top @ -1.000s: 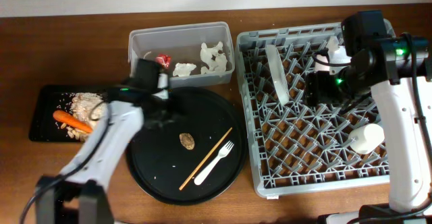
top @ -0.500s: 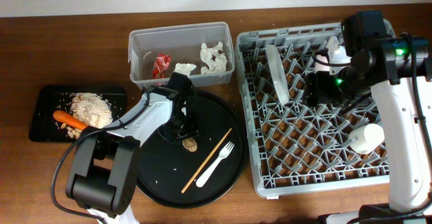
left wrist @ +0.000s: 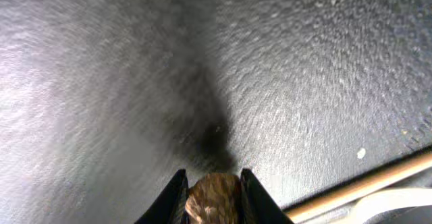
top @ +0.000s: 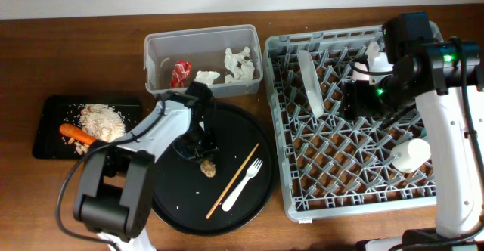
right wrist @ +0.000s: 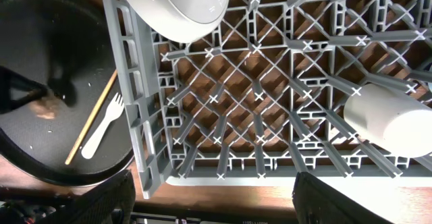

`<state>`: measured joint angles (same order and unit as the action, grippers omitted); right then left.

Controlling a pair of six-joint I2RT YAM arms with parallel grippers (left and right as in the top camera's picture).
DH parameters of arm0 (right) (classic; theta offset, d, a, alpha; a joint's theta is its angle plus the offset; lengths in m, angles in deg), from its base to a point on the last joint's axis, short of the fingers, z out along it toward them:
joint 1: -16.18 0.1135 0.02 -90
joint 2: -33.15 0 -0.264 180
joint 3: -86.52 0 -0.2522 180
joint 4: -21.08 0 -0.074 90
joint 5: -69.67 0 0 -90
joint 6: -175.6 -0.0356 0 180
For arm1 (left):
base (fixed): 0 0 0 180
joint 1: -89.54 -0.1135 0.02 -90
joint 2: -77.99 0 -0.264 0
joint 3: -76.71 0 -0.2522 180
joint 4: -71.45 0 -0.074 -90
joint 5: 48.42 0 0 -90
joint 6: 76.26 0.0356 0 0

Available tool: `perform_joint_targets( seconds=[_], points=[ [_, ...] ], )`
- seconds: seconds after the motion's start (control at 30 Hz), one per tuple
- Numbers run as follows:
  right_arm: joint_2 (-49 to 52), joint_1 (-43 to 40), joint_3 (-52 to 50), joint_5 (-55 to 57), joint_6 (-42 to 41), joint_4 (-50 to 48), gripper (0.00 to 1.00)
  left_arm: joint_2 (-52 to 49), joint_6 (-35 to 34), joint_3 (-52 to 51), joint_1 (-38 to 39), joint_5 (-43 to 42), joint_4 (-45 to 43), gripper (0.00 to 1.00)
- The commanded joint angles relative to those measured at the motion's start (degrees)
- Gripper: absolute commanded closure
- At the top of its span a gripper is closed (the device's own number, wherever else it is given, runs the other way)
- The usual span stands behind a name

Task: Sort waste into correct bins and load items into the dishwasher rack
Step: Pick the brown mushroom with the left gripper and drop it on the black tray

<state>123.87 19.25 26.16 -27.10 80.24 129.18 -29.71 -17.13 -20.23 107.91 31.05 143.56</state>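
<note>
I'm watching the left fingers (left wrist: 174,198) clamping a knobbly, oval brown lump (left wrist: 213,196) near the middle of the pebbled, matte black round tray (left wrist: 304,82). The wooden chopstick (top: 234,181) is lying slantwise there, its long axis running lower left to upper right, with the white plastic fork (top: 237,190) parallel beside it. The right fingers (right wrist: 108,197) are hanging spread wide over the grey lattice rack (right wrist: 143,109).
</note>
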Motion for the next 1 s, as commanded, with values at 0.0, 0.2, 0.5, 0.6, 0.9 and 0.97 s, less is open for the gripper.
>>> perform_joint_targets(
  seconds=[0.0,0.2,0.5,0.6,0.9,0.97],
  points=[
    [0.0,-0.3,0.0,1.5,0.7,0.8,0.21,9.1,1.0,2.0,-5.3,4.2,1.4,0.99],
    [0.0,-0.3,0.0,1.4,0.7,0.9,0.21,13.9,3.5,2.0,-30.5,10.8,-6.8,0.99],
    [0.0,-0.3,0.0,1.4,0.6,0.9,0.21,6.2,3.6,2.0,-42.3,13.4,-19.2,0.91],
    [0.0,-0.3,0.0,1.4,0.6,0.9,0.21,3.6,3.6,2.0,-42.3,13.4,-18.9,0.80],
    [0.0,-0.3,0.0,-2.8,0.7,0.6,0.02,14.6,8.3,6.3,-42.3,10.3,3.0,0.01],
    [0.0,-0.1,0.2,-6.1,-0.8,0.4,0.02,15.6,8.3,6.3,-42.3,10.4,11.4,0.01]
  ],
)
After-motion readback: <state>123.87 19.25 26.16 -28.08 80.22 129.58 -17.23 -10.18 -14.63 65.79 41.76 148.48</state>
